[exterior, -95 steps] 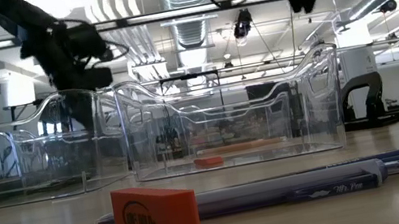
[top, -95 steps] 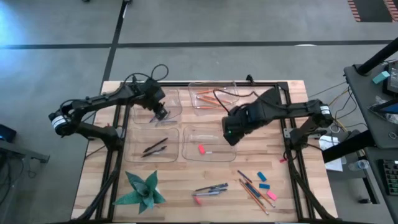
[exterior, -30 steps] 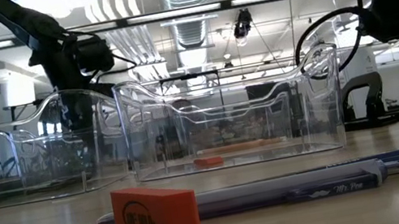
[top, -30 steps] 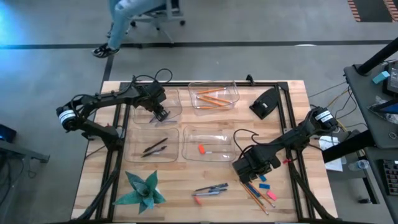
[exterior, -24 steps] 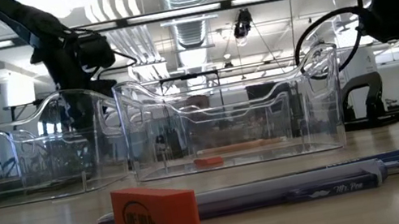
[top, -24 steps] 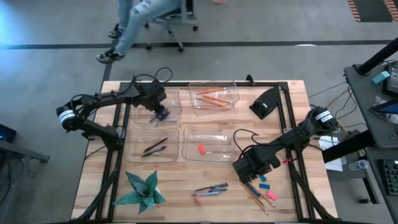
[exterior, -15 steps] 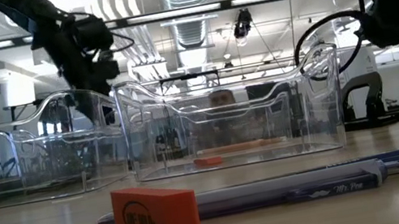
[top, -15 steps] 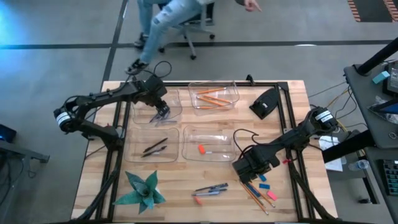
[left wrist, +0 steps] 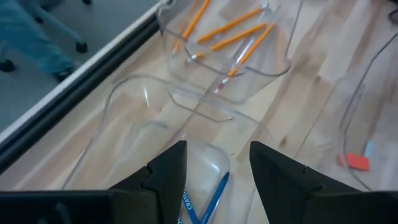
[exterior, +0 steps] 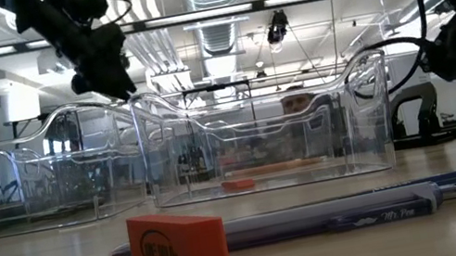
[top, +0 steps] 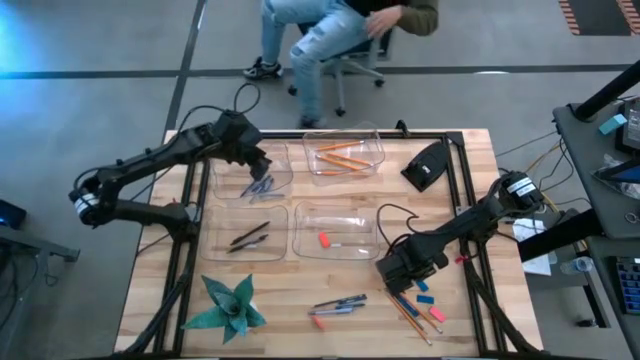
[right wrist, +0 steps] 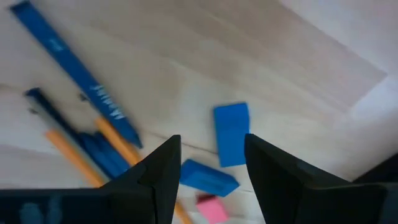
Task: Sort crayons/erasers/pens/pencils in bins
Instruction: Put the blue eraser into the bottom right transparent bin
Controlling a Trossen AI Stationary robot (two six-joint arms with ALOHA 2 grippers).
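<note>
My left gripper [top: 258, 160] hangs open above the far-left bin [top: 226, 176], where blue crayons [left wrist: 205, 198] lie on the floor below its fingers. My right gripper [top: 399, 279] stands open, pointing down over the loose pile at the near right: a blue eraser [right wrist: 231, 134] lies flat on the wood just ahead of its fingers, with a second blue eraser [right wrist: 208, 177], a pink eraser [right wrist: 211, 209], a blue crayon [right wrist: 74, 59] and a pencil [right wrist: 117, 144] beside it. Orange pencils [top: 340, 156] lie in the far-right bin, dark pens [top: 248, 236] in the near-left bin, a pink eraser [top: 324, 240] in the near-right bin.
A green paper star [top: 232, 305] lies at the near left. Pens [top: 338, 304] and a red eraser [top: 318, 322] lie near the front edge. A black object [top: 425, 165] sits at the far right. A person sits on a chair [top: 335, 25] beyond the far edge.
My left gripper has risen out of the far-left bin and drawn toward the far edge, leaving the blue crayons lying inside. My right gripper has sunk far toward the pile at the near right. The person beyond the table has moved to the right.
</note>
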